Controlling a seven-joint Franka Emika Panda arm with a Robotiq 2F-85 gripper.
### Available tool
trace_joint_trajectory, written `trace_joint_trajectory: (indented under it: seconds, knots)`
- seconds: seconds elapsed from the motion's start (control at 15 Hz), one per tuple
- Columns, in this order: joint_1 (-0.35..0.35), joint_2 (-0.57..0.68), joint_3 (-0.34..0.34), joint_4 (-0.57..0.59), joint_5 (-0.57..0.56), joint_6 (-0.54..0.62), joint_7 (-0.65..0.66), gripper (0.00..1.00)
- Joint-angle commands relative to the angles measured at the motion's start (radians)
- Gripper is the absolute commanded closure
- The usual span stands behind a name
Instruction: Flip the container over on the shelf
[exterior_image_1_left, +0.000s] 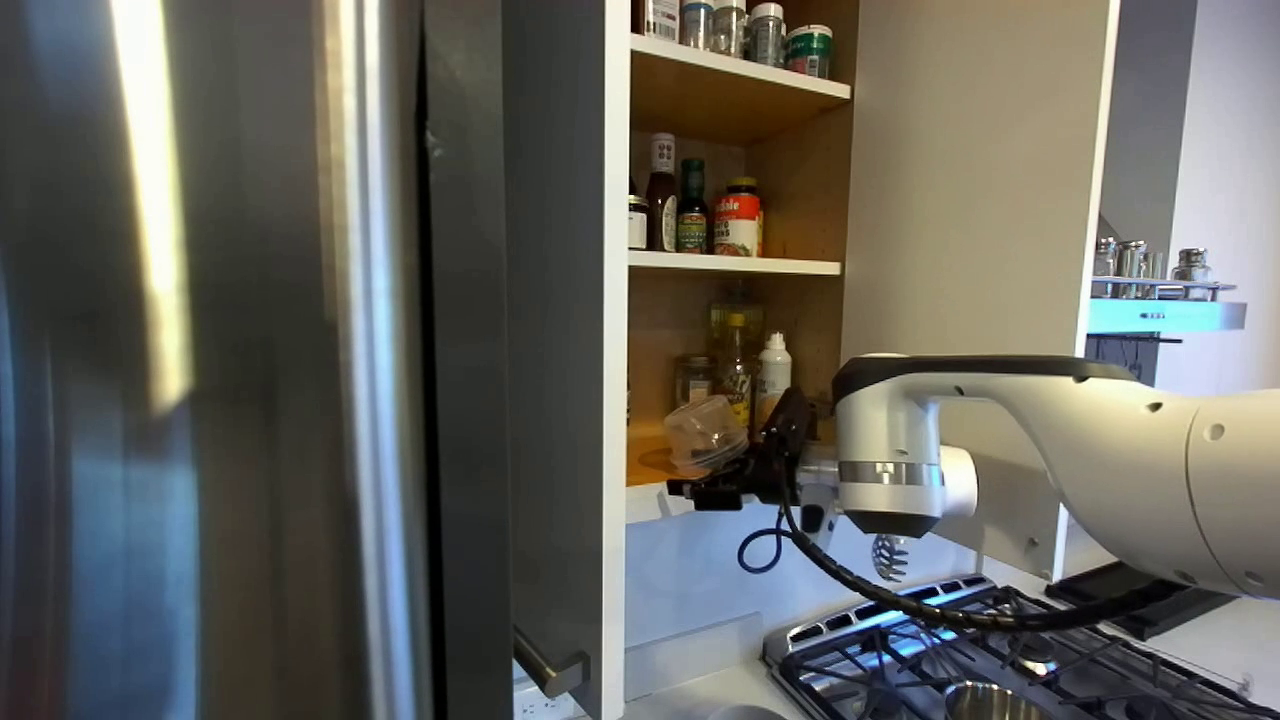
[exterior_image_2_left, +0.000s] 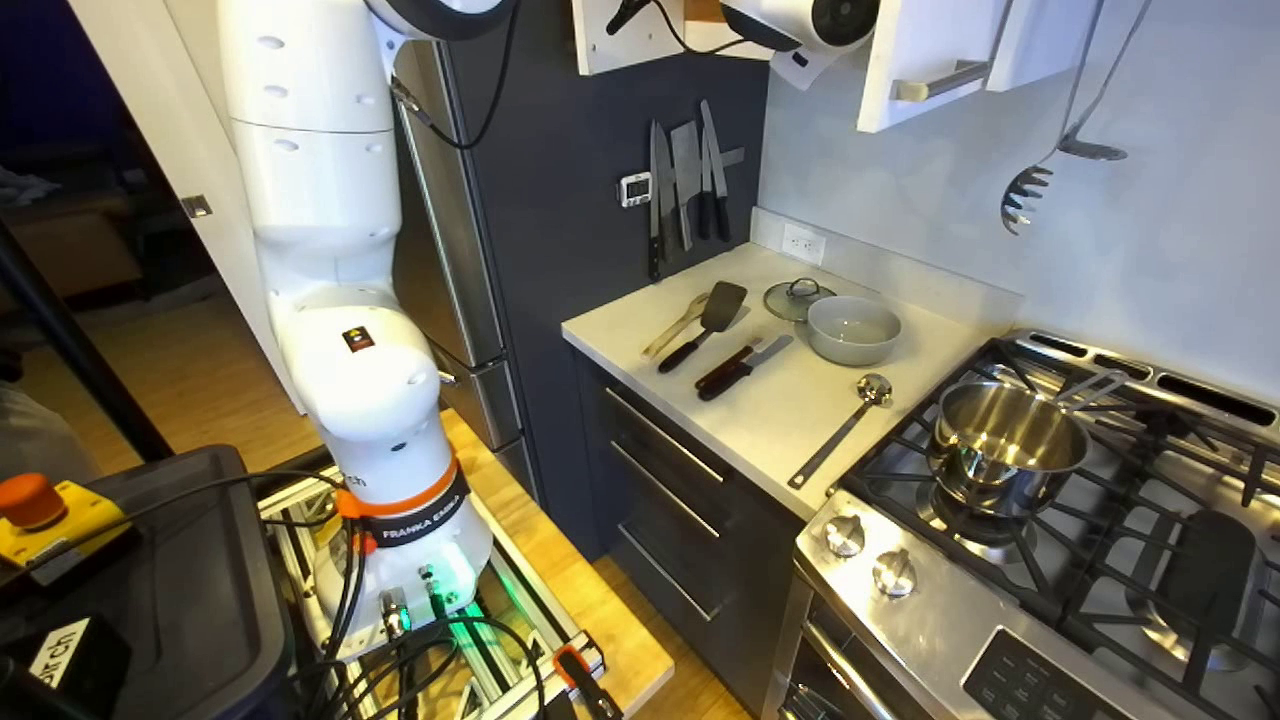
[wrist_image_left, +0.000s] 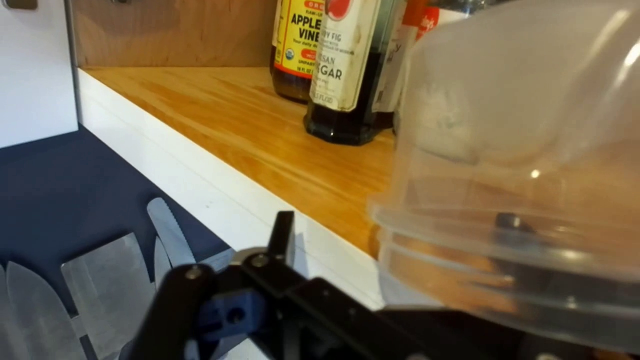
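Observation:
The container (exterior_image_1_left: 705, 432), a clear plastic tub, is tilted at the front edge of the shelf (exterior_image_1_left: 648, 468), just above my gripper (exterior_image_1_left: 712, 488). In the wrist view the container (wrist_image_left: 500, 150) fills the right side, its ridged rim low, toward the gripper. The shelf (wrist_image_left: 240, 120) is tan wood with a white front edge. My gripper (wrist_image_left: 395, 225) has its fingers wide apart. One finger stands bare before the white edge; the other shows through the clear container wall. Whether the container touches the shelf cannot be told. The container is out of view in an exterior view from the counter side.
Vinegar bottles (wrist_image_left: 345, 75) stand on the shelf behind the container. A white bottle (exterior_image_1_left: 775, 368) and a jar (exterior_image_1_left: 693, 380) also stand there. A higher board (exterior_image_1_left: 735, 263) is above. The open cupboard door (exterior_image_1_left: 975, 230) is beside the arm. A stove (exterior_image_1_left: 900, 640) lies below.

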Motion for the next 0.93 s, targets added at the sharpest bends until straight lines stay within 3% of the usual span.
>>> trace_joint_trajectory:
  seconds: [0.0,0.4,0.87]
  knots:
    - [0.000,-0.045,-0.007,-0.034,-0.124,0.011,0.058,0.00]
    - [0.000,-0.060,-0.013,-0.046,-0.268,0.033,0.146,0.00]
    - [-0.013,-0.084,-0.016,-0.051,-0.303,-0.001,0.243,0.00]
